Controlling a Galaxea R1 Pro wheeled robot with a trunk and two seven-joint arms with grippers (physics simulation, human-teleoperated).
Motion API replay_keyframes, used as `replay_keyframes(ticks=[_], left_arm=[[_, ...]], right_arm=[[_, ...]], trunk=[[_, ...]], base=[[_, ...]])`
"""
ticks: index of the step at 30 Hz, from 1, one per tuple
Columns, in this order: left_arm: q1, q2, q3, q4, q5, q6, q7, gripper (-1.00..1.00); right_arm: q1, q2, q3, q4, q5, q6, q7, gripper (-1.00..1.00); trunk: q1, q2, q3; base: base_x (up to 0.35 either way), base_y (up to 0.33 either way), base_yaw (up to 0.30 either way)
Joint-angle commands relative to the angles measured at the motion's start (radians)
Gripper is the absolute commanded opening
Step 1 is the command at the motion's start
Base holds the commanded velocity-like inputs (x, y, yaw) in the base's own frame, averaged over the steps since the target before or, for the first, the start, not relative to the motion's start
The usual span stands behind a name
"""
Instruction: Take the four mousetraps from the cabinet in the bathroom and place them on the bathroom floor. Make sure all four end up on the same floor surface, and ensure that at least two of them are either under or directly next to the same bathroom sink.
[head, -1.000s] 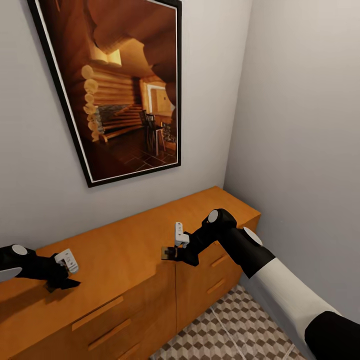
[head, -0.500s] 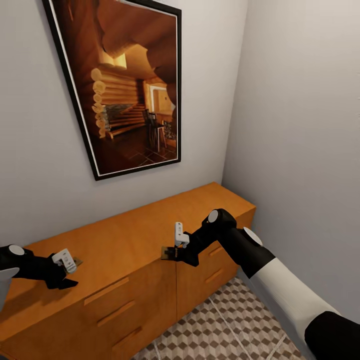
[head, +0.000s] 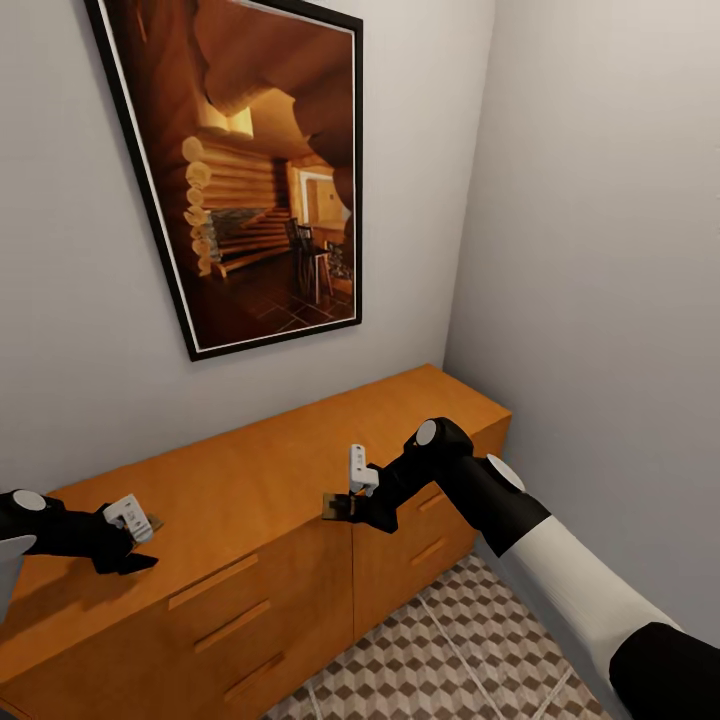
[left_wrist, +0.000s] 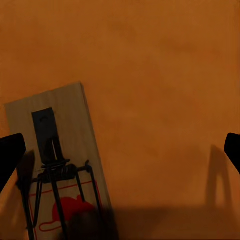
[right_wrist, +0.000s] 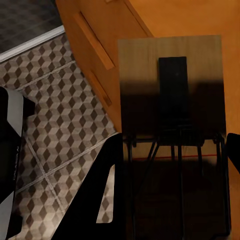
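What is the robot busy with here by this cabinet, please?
It is collecting mousetraps. The right gripper holds one mousetrap at the front edge of the wooden cabinet, above the tiled floor. The left gripper hangs open over another mousetrap lying on the cabinet top.

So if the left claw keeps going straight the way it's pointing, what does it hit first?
Probably the orange-brown wooden cabinet top, which lies straight ahead between the open fingers of the left claw. The flat wooden mousetrap with black wire sits off to one side, near one finger.
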Motion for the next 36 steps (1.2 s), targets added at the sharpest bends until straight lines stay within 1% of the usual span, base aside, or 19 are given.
replay_keyframes(ticks=[1, 7, 11, 15, 29, 31, 33, 36], left_arm=[[-0.003, 0.000, -0.003, -0.002, 0.011, 0.004, 0.000, 1.00], [-0.003, 0.004, -0.002, -0.001, 0.011, 0.003, 0.000, 1.00], [-0.003, 0.031, 0.000, -0.006, 0.010, 0.004, 0.000, 1.00], [-0.002, 0.040, -0.001, -0.003, 0.011, 0.004, 0.002, 1.00], [-0.002, 0.044, -0.005, 0.017, 0.015, 0.004, 0.006, 1.00], [-0.002, 0.041, -0.006, 0.029, 0.022, 0.004, 0.007, 1.00], [-0.002, 0.038, -0.007, 0.043, 0.037, 0.004, 0.007, 1.00], [-0.001, 0.028, -0.008, 0.071, 0.076, 0.004, 0.007, 1.00]], right_arm=[[-0.001, 0.000, 0.000, -0.001, 0.003, 0.013, 0.007, -1.00], [-0.001, 0.000, 0.000, -0.001, 0.003, 0.013, 0.007, -1.00], [-0.001, 0.000, 0.000, -0.001, 0.003, 0.013, 0.006, -1.00], [-0.001, 0.000, 0.000, -0.003, 0.003, 0.013, 0.006, -1.00], [-0.001, 0.000, 0.000, -0.005, 0.003, 0.013, 0.007, -1.00], [0.000, 0.000, 0.000, -0.004, 0.003, 0.013, 0.007, -1.00], [0.000, 0.000, 0.000, -0.004, 0.003, 0.013, 0.007, -1.00], [-0.001, 0.000, 0.000, -0.004, 0.003, 0.013, 0.007, -1.00]], trunk=[[0.000, -0.001, -0.001], [0.000, -0.001, -0.001], [0.000, -0.001, -0.001], [0.000, -0.001, -0.001], [0.000, -0.001, -0.001], [0.000, -0.001, -0.001], [0.000, -0.001, -0.001], [0.000, -0.001, -0.001]], base=[[0.000, 0.000, 0.000], [0.000, 0.000, 0.000], [0.000, 0.000, 0.000], [0.000, 0.000, 0.000], [0.000, 0.000, 0.000], [0.000, 0.000, 0.000], [0.000, 0.000, 0.000], [0.000, 0.000, 0.000]])
